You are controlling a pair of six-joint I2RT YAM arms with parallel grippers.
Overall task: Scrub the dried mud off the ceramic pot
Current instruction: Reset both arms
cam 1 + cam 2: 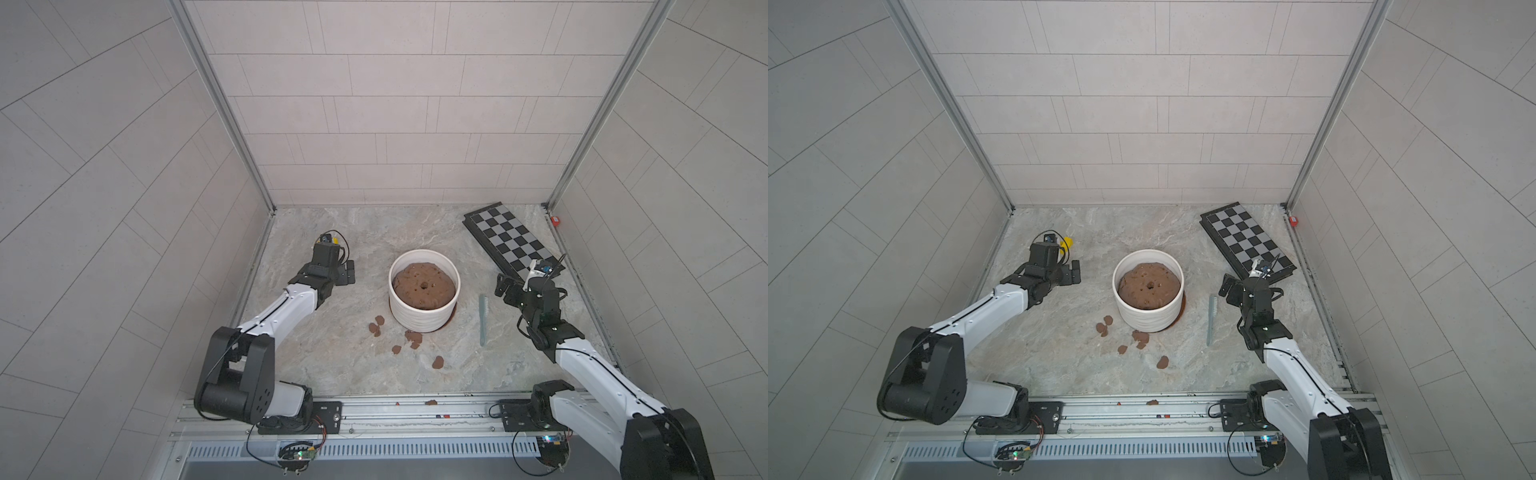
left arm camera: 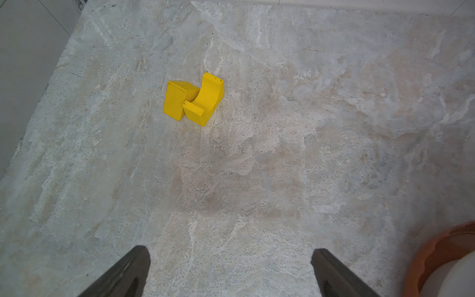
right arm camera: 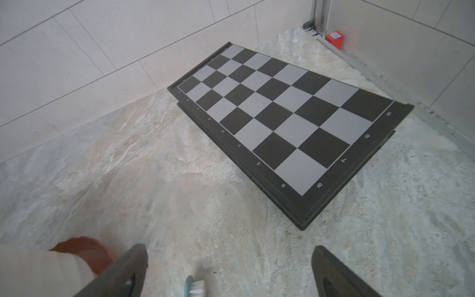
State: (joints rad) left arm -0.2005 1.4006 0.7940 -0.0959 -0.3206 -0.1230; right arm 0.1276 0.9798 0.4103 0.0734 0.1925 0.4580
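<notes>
Setup, both top views: the ceramic pot (image 1: 419,318) is standing upright at centre frame on the stone tabletop (image 1: 332,365), sitting on an orange saucer (image 1: 454,316) that is showing only as a sliver at the pot's lower right. A brown mound with a central hole (image 1: 424,286) is filling the pot.

The dried mud (image 1: 413,338) is lying loose on the tabletop just below the pot. Two lumps are sitting to the lower left of it (image 1: 1104,325), a cluster is lying right at its base, and two more are lying further toward the bottom edge (image 1: 1162,362). One lump is resting on the front rail (image 1: 431,402).

Left gripper (image 2: 230,253): the jaws are standing wide apart with nothing between them, hovering to the left of the pot. A yellow block (image 2: 194,100) is lying beyond it.

Right gripper (image 3: 230,250): the jaws are standing wide apart and clamping nothing. It is hanging to the right of the pot, beside the bristle end of a pale green brush (image 1: 482,320) that is lying flat on the tabletop, apart from the pot. In the right wrist view the brush head (image 3: 195,285) is showing low in the frame between the two fingers; I cannot tell whether it is touching either.

A chessboard (image 1: 509,239) is lying in the upper right part of the tabletop.
</notes>
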